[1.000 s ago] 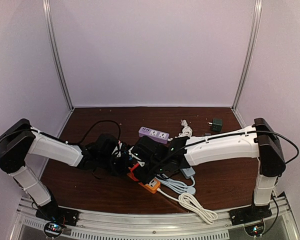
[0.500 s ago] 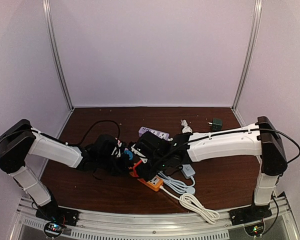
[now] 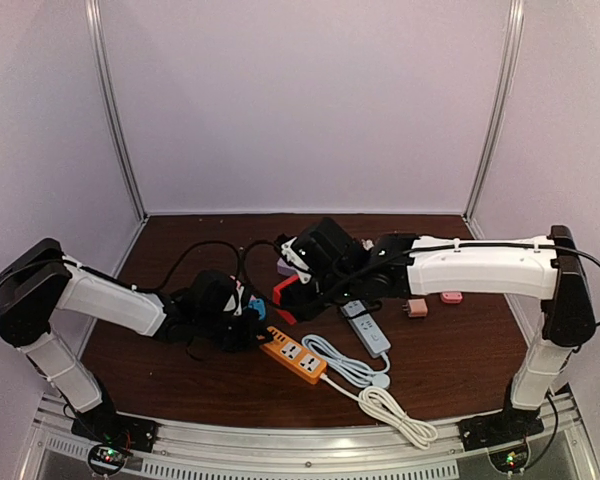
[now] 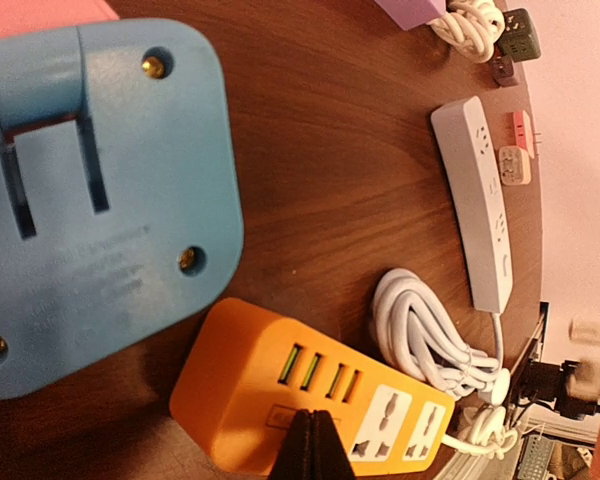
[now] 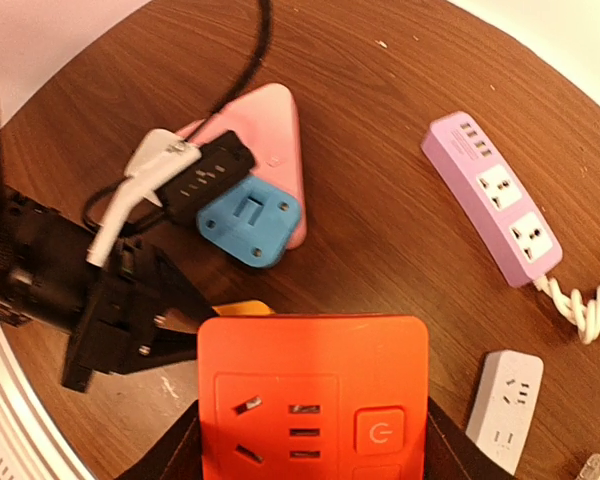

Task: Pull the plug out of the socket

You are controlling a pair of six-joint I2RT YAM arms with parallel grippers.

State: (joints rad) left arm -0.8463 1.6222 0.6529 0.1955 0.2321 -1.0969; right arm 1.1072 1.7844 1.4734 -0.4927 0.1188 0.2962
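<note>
one orange strip (image 4: 280, 390) beside blue plug (image 4: 100, 200), red cube (image 5: 310, 400) in right jaws

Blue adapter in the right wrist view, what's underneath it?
A pink triangular block lies under the blue adapter, showing above and beside it. Its face directly beneath the adapter is covered.

My top camera sits high behind the bases, looking down across the whole table (image 3: 460, 370). Left wrist view hugs the blue adapter (image 4: 100, 200) and orange power strip (image 4: 310, 400); right wrist looks down from higher, sharing that adapter.
</note>
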